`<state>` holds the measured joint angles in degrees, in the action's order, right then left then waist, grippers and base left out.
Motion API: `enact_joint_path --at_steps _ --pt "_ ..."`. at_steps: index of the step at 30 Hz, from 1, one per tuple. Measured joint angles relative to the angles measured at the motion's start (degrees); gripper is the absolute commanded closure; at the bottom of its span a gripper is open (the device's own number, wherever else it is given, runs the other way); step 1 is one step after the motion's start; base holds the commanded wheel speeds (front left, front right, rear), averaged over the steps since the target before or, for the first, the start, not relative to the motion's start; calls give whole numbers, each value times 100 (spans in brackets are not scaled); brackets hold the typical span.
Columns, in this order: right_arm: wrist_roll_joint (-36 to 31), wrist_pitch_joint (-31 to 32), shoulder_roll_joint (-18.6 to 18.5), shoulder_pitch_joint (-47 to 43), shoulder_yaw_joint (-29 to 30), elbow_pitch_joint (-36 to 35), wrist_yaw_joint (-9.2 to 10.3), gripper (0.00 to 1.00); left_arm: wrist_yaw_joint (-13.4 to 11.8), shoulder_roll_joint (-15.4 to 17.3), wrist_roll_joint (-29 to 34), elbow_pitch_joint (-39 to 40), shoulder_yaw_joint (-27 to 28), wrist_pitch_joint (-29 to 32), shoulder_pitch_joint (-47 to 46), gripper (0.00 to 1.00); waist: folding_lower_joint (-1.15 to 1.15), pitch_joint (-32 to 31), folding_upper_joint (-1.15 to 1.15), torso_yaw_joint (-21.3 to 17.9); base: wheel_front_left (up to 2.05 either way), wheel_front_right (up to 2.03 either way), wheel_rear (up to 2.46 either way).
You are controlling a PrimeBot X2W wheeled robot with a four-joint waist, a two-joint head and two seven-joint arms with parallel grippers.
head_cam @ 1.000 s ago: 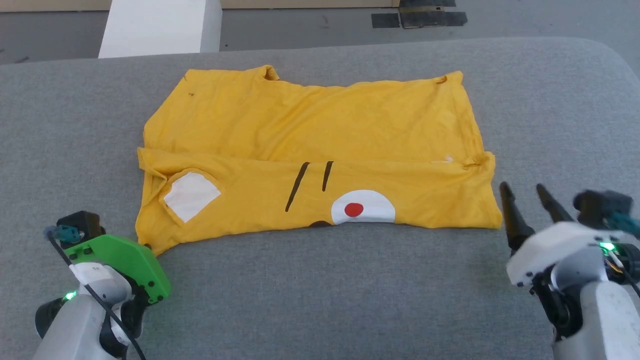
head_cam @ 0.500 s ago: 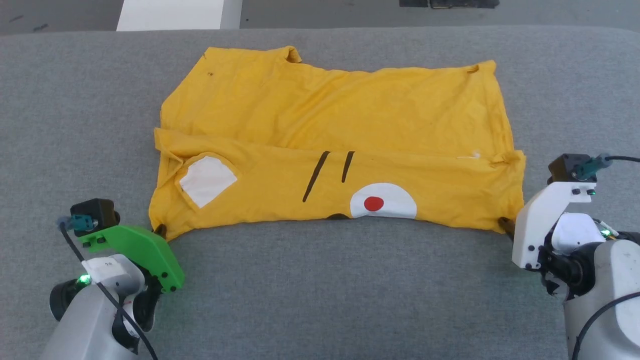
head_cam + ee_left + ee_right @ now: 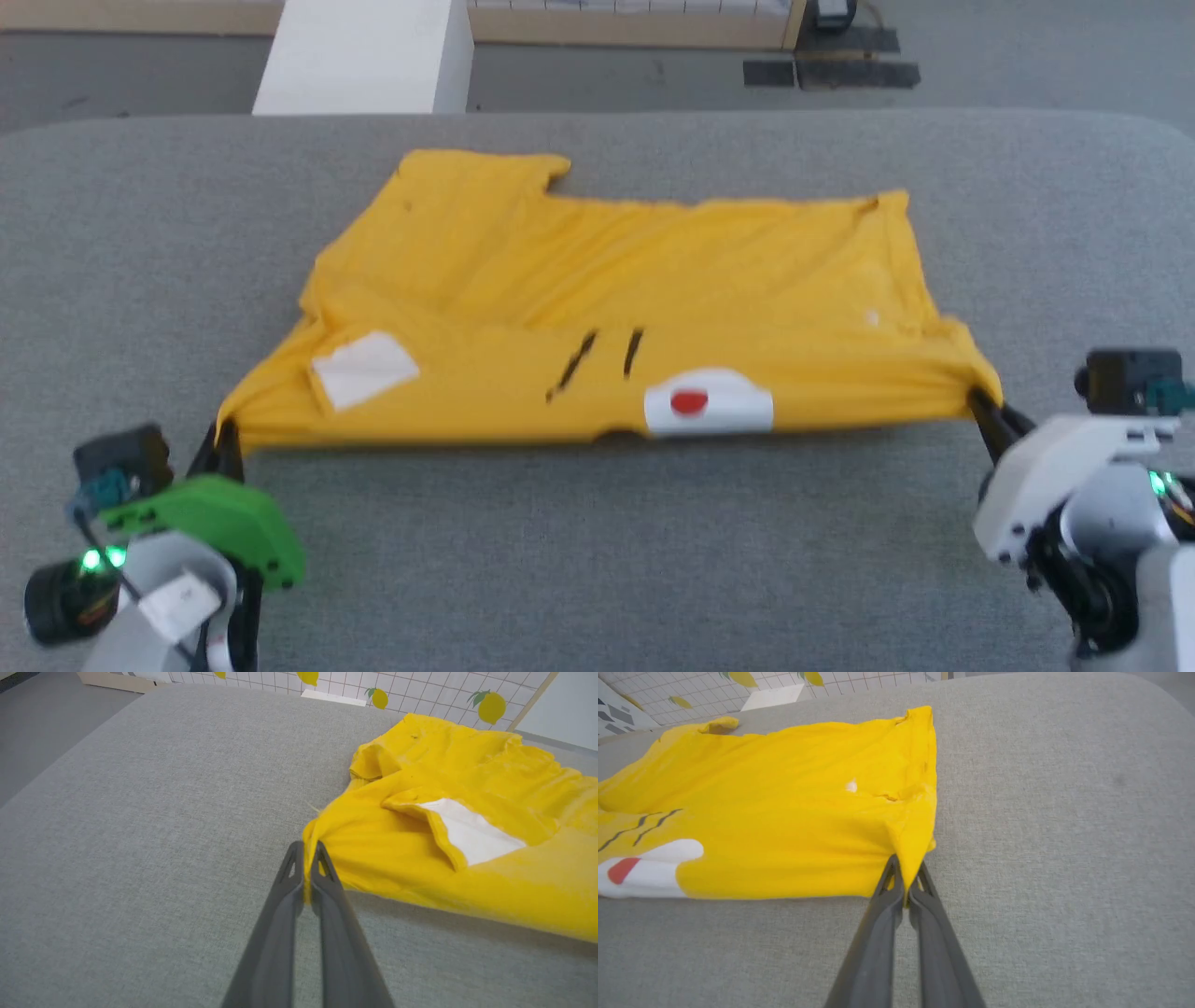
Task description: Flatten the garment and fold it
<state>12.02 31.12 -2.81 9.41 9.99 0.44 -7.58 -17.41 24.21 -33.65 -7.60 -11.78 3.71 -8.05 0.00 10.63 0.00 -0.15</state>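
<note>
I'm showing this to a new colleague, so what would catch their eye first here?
The bright yellow T-shirt jumps out, spread across the middle of the grey table, its cartoon face toward the robot. The left gripper and right gripper each have jaws shut on a near corner, holding the front edge taut.
</note>
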Motion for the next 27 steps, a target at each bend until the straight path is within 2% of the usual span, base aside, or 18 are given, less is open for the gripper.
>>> enact_joint_path --at_steps 3,10,15,16,17,19,20,21,22,27 --pt "19 24 7 -463 105 -305 -1 100 -190 123 19 358 29 119 532 100 0 -173 0 3 0 0 0" --pt "211 726 11 -1519 342 -671 -2 100 -459 214 -18 1095 -80 599 1733 100 0 -412 0 22 0 0 0" --pt "207 832 8 -1833 374 -479 -2 100 -420 199 -90 1088 -250 757 1944 100 0 -365 0 30 0 0 0" --pt "207 781 5 -1834 349 -357 -2 100 -372 186 -109 999 -291 765 1940 100 0 -349 0 30 0 0 0" --pt "204 539 4 -1833 249 -46 -1 100 -196 88 -126 630 -410 698 1907 100 0 -303 0 25 0 0 0" --pt "233 321 1 -1822 194 179 -1 100 -87 -14 -170 347 -437 578 1814 100 0 -281 0 16 0 0 0" --pt "256 241 -1 -1817 183 232 -1 89 -67 -36 -208 276 -436 559 1777 62 0 -282 0 10 0 0 0" --pt "275 134 -3 -1814 166 287 -1 39 -21 -58 -261 198 -434 528 1738 8 0 -292 0 4 0 0 0" --pt "320 48 -4 -1814 163 336 -1 0 14 -74 -298 148 -434 524 1724 0 0 -309 0 -1 0 0 0" --pt "434 -387 0 -1826 123 269 -1 0 73 -53 -365 189 -413 498 1708 0 0 -413 0 -28 0 0 0"
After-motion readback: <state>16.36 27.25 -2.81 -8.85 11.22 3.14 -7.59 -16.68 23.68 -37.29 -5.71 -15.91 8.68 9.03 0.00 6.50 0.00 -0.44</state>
